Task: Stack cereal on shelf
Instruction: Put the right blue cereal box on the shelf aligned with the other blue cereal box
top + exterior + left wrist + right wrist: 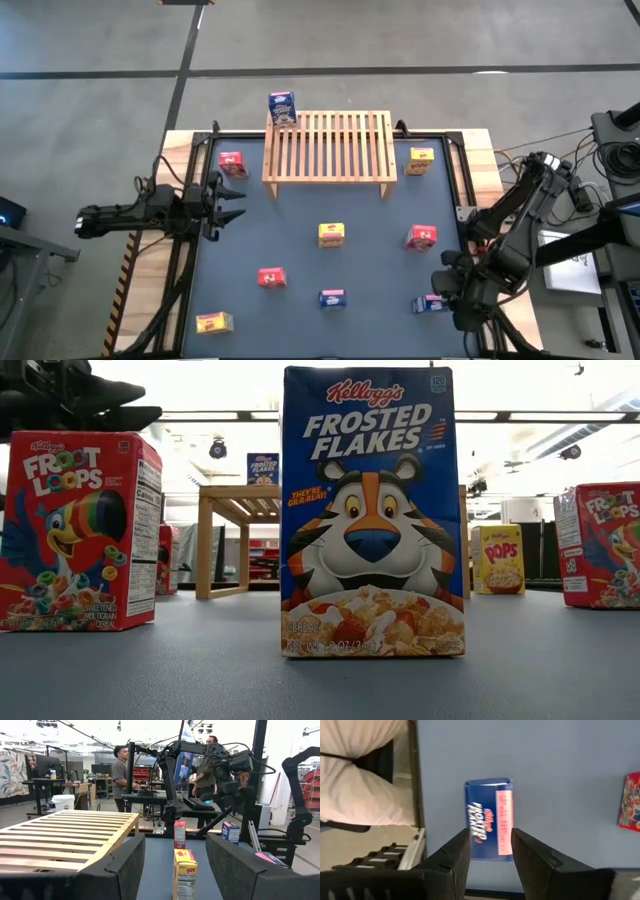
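Blue cereal box (pixel 488 819) stands upright at the table's near right, directly beneath the right gripper (pixel 490 852), whose fingers are spread and empty. Step in hand: pickup approach. Next: descend, clamp, carry to the far slatted shelf (pixel 328 148). Left gripper (pixel 228 200) waits, spread, at left.

Slatted wood shelf (pixel 328 148) stands at bench back, one box on top. Blue cereal box (pixel 282 108) upright on its back left corner. Eight more boxes scattered upright: red (pixel 232 163), yellow (pixel 421 160), others in front.
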